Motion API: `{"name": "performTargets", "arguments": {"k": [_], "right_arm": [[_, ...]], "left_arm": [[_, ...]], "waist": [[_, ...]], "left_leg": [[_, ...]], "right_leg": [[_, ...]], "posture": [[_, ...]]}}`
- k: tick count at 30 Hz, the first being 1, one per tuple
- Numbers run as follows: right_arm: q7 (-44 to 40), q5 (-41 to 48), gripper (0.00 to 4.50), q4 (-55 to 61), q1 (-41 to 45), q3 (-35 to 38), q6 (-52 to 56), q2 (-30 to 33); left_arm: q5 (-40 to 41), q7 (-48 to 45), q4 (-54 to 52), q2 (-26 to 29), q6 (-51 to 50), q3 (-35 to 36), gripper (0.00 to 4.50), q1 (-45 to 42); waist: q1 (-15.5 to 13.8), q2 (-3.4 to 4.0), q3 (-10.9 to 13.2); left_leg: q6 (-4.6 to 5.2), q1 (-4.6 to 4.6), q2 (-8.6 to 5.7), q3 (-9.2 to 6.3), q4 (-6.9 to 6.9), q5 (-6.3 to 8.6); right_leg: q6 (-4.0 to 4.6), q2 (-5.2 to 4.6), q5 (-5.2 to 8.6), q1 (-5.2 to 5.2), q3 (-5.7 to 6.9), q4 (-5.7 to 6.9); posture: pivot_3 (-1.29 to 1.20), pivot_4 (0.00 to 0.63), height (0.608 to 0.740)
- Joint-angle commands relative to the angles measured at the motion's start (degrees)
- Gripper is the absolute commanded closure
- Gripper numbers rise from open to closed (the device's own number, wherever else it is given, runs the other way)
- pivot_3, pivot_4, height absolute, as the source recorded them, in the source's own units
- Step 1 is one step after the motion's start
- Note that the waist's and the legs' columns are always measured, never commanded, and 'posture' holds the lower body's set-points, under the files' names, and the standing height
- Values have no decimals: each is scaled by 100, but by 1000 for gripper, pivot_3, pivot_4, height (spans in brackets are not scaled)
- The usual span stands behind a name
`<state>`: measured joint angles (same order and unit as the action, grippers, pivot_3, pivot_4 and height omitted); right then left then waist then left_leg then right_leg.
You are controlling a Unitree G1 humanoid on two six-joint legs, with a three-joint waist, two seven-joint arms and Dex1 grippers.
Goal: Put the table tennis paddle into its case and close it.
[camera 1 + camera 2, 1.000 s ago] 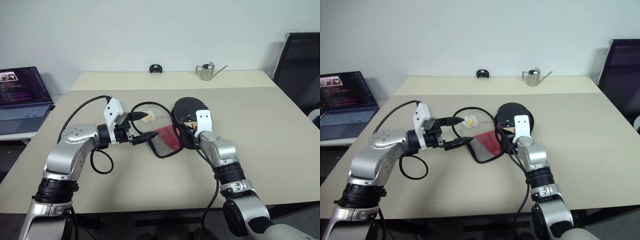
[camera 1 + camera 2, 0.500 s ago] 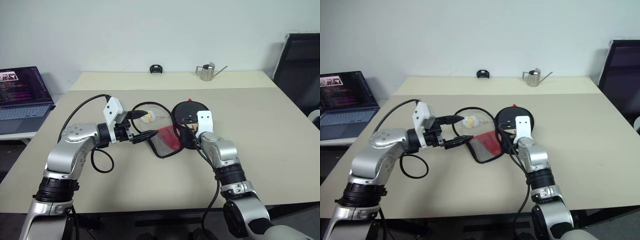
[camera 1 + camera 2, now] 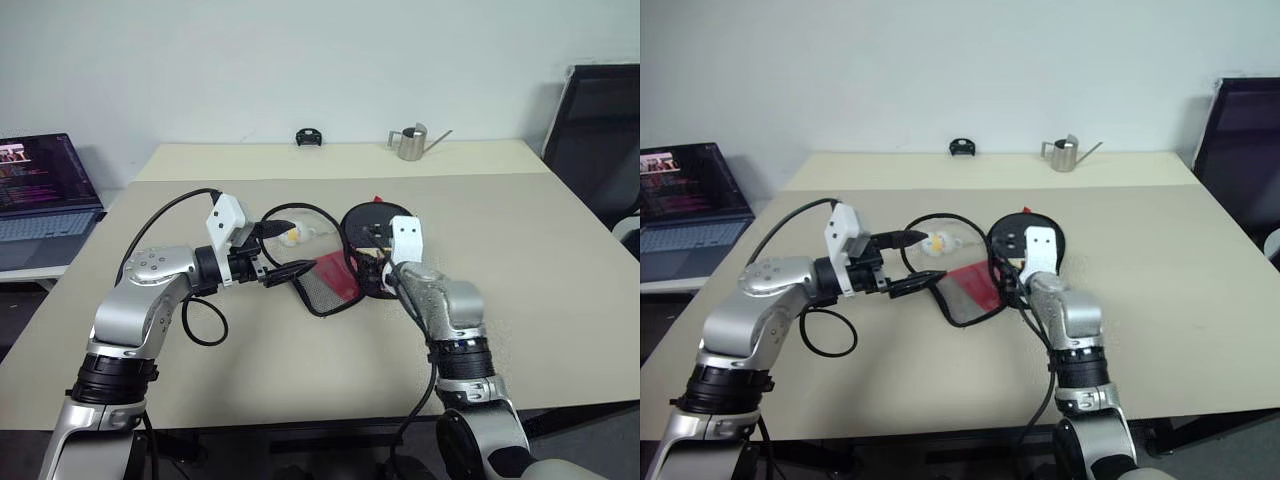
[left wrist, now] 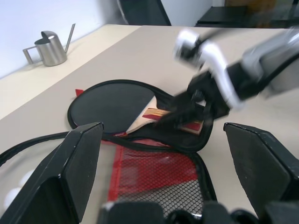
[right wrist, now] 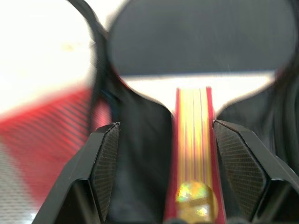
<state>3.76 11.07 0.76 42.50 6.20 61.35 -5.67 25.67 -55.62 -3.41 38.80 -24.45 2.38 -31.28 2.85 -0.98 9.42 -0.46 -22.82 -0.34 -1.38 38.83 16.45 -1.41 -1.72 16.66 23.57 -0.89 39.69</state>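
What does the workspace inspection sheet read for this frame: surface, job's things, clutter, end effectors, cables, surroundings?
Surface: beige table.
Job's things: table tennis paddle lies inside the open case; the case's flap is folded aside, not zipped.
Clutter: metal watering can and a small black object at the far edge; white and yellow item in the clear part of the case's opened flap.
End effectors: left end effector open at the flap's edge; right end effector open, fingers either side of the handle.
Cables: black cable loops at the left arm.
Surroundings: laptop left, dark chair right.
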Motion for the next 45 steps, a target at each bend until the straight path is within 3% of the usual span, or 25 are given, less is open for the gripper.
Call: {"name": "performTargets", "arguments": {"k": [1, 7, 19, 26, 34, 45], "right_arm": [[-453, 538, 1067, 1053, -61, 179, 694, 268], [-1135, 1012, 1067, 1835, -130, 361, 1197, 1227], [-2724, 1404, 1067, 2007, -235, 341, 259, 3256], [-3518, 1987, 1067, 2078, -202, 492, 179, 3927], [-4586, 3003, 1067, 2364, -246, 676, 405, 4848], [-4805, 3394, 1067, 2438, -364, 629, 372, 5255]], "left_arm": [[8, 105, 33, 15, 123, 263, 0, -27], [-90, 344, 296, -23, 241, 384, 0, 16], [-837, 1173, 1908, -30, 836, 575, 0, 4], [-1229, 1418, 2737, -181, 1080, 393, 0, -229], [-1395, 1058, 3546, -557, 1421, 133, 0, -573], [-1732, 841, 4392, -912, 1837, -138, 0, -964]], "waist": [[-6, 0, 0], [-34, 0, 0], [-54, -3, 2], [-108, -6, 3], [-131, -9, 5], [-130, -12, 6]], "left_leg": [[0, 0, 0, -1, 0, 0], [1, 0, -1, -2, -1, 0], [2, -2, -1, -1, -4, 1], [2, -5, -1, -2, -3, 1], [3, -11, -2, -5, -3, 2], [4, -10, -3, -5, -1, 2]], "right_leg": [[0, 0, 0, -1, 1, -2], [0, 0, 0, -3, 3, -8], [0, 0, 0, -5, 5, -18], [0, 0, 0, -5, 6, -22], [0, -4, 0, -8, 11, -32], [0, -5, 0, -11, 11, -30]], "posture": [[0, 150, 740], [0, 150, 740], [0, 150, 740], [0, 150, 740], [0, 150, 740], [0, 150, 740]]}}
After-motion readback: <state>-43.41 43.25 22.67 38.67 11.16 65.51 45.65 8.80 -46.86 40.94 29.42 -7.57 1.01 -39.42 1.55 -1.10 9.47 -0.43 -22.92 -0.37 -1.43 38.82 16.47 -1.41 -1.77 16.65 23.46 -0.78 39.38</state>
